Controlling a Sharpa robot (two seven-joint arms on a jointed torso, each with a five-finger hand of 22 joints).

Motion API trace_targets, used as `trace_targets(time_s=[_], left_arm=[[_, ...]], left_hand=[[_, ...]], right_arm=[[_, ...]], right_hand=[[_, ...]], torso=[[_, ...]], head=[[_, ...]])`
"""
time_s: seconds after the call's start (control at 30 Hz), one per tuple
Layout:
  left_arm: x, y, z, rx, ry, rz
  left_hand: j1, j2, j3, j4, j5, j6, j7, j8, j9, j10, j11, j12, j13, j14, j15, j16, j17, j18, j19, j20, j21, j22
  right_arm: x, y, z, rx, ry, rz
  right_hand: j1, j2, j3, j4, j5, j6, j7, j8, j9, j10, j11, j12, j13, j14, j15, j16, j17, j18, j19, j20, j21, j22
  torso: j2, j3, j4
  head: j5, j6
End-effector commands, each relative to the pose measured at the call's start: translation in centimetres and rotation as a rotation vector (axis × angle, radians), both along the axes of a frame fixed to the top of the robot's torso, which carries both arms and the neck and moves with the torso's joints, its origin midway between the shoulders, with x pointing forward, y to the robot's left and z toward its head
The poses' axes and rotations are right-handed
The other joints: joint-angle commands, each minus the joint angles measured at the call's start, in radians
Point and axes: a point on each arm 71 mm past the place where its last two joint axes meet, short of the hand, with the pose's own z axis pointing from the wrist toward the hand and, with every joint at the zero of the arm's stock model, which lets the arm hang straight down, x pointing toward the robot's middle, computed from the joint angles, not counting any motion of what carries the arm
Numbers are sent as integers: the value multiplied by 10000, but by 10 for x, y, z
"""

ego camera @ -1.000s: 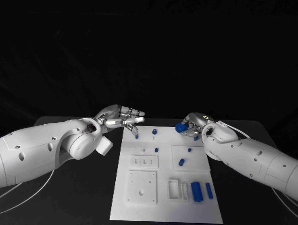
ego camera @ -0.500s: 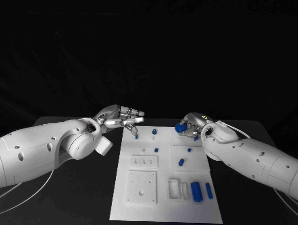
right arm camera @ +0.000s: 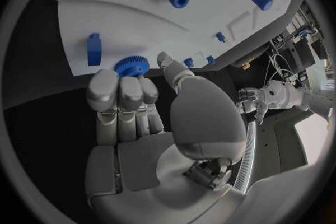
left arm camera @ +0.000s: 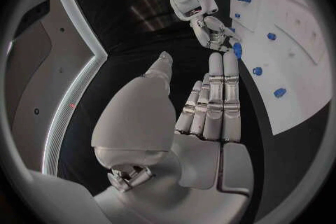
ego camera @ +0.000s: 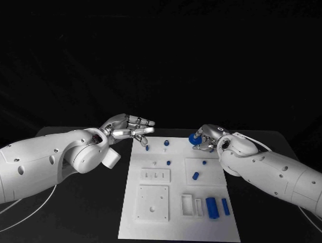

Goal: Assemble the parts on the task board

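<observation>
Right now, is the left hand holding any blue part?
No: the left hand hovers with fingers extended and nothing between them.

You see the board (ego camera: 179, 212) running from frame centre down to the bottom edge. At its upper left corner the left hand (ego camera: 128, 126) hangs with fingers spread, holding nothing. At its upper right corner the right hand (ego camera: 207, 137) grips a blue gear (ego camera: 195, 138). Two blue bars (ego camera: 218, 206) lie lower right on the board, a peg (ego camera: 196, 175) mid-right.
</observation>
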Motion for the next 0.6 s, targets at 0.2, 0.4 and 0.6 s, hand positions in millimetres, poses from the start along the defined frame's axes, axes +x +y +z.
trace_targets(time_s=[0.2, 0.4, 0.6], left_arm=[[0, -1, 1, -64, -29, -21], [0, -1, 1, -61, -23, -27], [-1, -2, 1, -63, -3, -62]], left_hand=[[-10, 143, 3, -134, -49, -21, 22, -17, -8, -35, -31, 9, 0, 46, -2, -10, 19, 50, 40, -45, -57, 21], [-10, 143, 3, -134, -49, -21, 22, -17, -8, -35, -31, 9, 0, 46, -2, -10, 19, 50, 40, -45, -57, 21], [-11, 180, 3, -200, -49, -21, 27, -15, -7, -38, -27, 9, 0, 43, -1, -7, 21, 52, 40, -45, -55, 27]], right_arm=[[-1, -2, 11, 519, -1399, -346], [1, -4, 18, 899, -1768, -573], [6, -10, 19, 1021, -1644, -824]], right_hand=[[31, 28, 127, 53, -55, 132, -11, 0, 6, 101, -60, 162, 70, 64, -23, -8, 45, 7, 363, 19, 17, 1229], [12, 17, 189, 82, -24, 143, -12, -2, 4, 110, -63, 162, 79, 58, -29, -13, 32, 14, 366, 16, 19, 1228], [-4, 23, 207, 98, -13, 139, -12, -2, 4, 105, -63, 148, 74, 56, -31, -23, 21, 15, 363, 16, 11, 1226]], torso=[[17, 9, 17], [28, -2, 32], [27, -9, 3]], head=[[-14, 16], [-16, 6], [-1, 2]])
